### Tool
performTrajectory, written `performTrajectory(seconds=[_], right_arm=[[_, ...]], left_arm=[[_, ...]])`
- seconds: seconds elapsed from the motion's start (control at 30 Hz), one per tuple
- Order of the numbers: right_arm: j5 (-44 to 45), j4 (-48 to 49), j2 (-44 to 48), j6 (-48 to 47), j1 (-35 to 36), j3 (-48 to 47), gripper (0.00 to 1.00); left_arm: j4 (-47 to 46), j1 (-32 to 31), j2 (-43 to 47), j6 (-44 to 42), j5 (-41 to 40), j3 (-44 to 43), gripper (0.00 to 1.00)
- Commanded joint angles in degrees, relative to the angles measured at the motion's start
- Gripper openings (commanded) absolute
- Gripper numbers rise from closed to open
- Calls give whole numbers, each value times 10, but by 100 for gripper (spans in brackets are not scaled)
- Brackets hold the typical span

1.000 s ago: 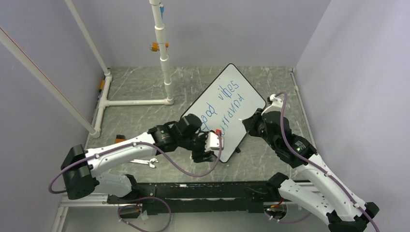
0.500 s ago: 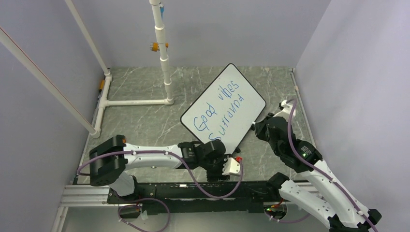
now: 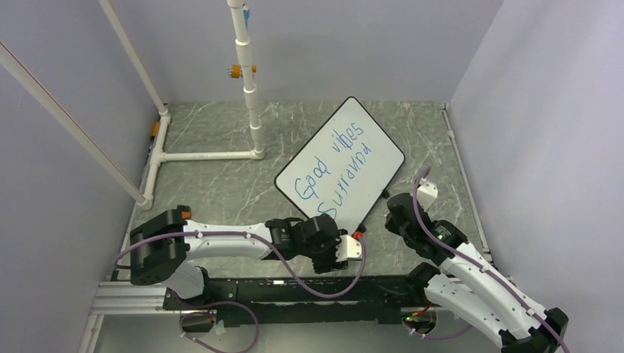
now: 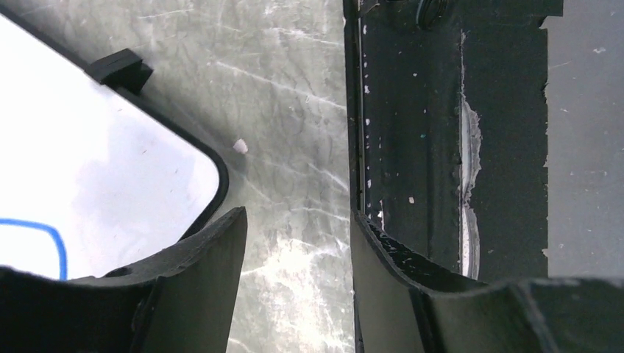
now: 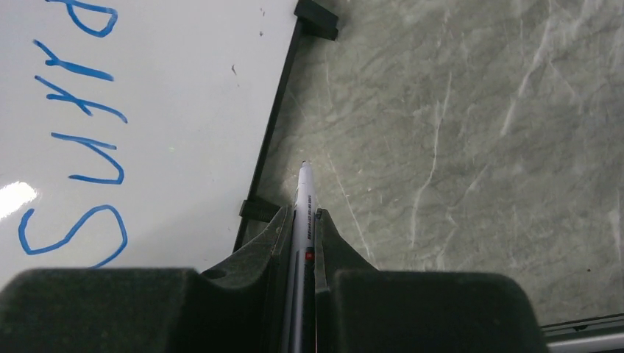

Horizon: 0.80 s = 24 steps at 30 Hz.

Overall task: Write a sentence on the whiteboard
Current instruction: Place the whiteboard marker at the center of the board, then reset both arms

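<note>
**Board Lettered, Marker Held Clear**

The whiteboard (image 3: 340, 163) lies flat mid-table, skewed seven to one o'clock: glossy white, rounded corners, thin black frame. The sentence (image 3: 331, 170), two lines of blue loops, looks finished. At its four o'clock the right gripper (image 5: 298, 220) clamps a white marker (image 5: 303, 195), tip off the board over the marbled grey table (image 3: 213, 184), probably sparing the ink. At six, the left gripper (image 4: 294, 228) holds its fingers apart, empty.
</note>
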<state>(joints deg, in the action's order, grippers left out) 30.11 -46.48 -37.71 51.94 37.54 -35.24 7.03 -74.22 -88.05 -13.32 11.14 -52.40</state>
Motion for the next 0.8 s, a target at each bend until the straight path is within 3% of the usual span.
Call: performTrajectory(seconds=[0.0, 0.23, 0.47, 0.67, 0.77], right_arm=[[34, 23, 1, 42, -1, 9, 0], [80, 18, -64, 94, -1, 12, 0], [72, 80, -92, 66, -1, 25, 0], [64, 133, -78, 39, -2, 51, 25], [60, 149, -81, 34, -2, 57, 44]], left_arm=[[6, 0, 60, 19, -46, 5, 57], [82, 21, 163, 34, -118, 30, 60], [199, 115, 274, 46, -177, 20, 67], [248, 197, 362, 29, -266, 33, 98], [214, 225, 410, 26, -301, 72, 100]])
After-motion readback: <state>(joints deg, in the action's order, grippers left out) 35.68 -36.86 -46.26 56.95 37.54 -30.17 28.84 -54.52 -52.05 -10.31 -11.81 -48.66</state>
